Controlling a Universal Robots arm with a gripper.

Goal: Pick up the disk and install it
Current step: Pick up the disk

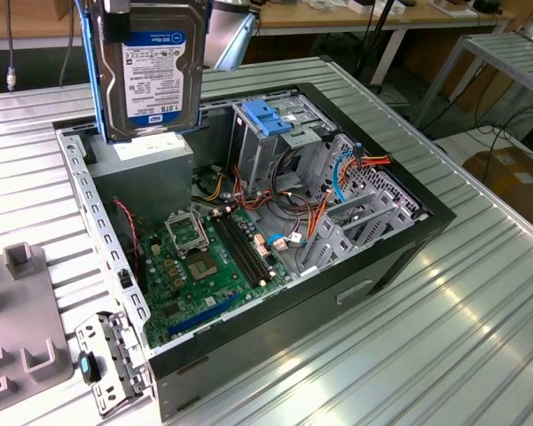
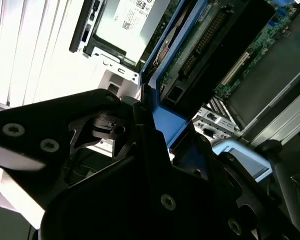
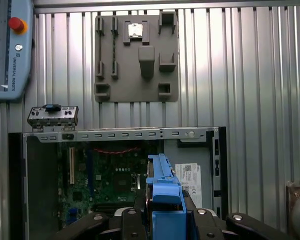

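Disk [image 1: 151, 75], clamped upright between the fingers [image 3: 194, 225] at its blue rails, is held above the open computer case [image 1: 381, 257]. Jamming may be caused by misalignment with the drive cage [image 1: 266, 151]; loose cables [image 1: 315, 213] may be snagged.

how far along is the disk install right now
Pickup looks done: the claw grips the disk by its blue rail, upright in the air over the open computer case. Left: installing; the disk sits in no bay of the case yet.
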